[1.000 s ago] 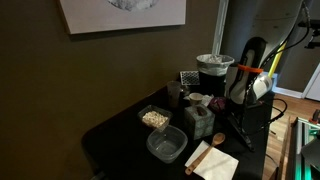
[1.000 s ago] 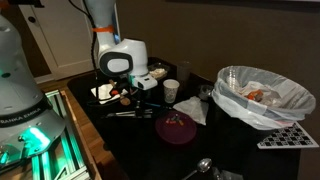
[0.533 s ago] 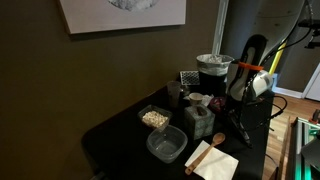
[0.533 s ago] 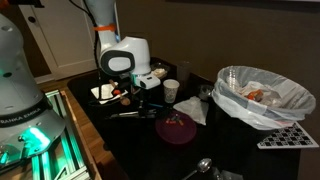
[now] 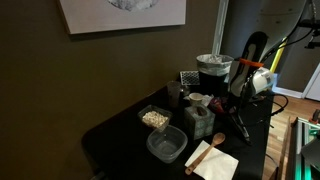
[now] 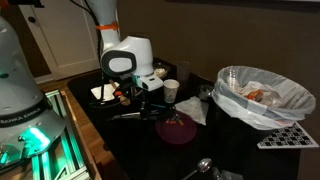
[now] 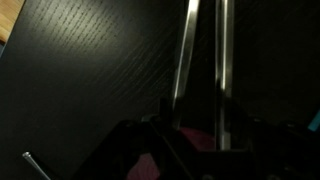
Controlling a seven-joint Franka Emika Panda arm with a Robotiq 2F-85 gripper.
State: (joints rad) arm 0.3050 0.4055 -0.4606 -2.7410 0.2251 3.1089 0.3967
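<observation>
White cup (image 6: 171, 90), purple bowl (image 6: 176, 127) beside tool (image 6: 143, 97); open tabletop (image 6: 135, 152) in front.

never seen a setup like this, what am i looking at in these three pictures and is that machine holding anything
The white machine is a robot arm. At its end sits a gripper, a clamp with two fingers. Two pictures come from cameras that stand apart from the robot, at different spots around the dark table. The third comes from a camera on the wrist and looks along the gripper.

On the table are a purple bowl, a white cup, a lined bin, a clear container of food, an empty clear container and a napkin.

In the wrist view the two arms of metal tongs reach out from the gripper. It is too dark to tell whether it is clamped on them.
</observation>
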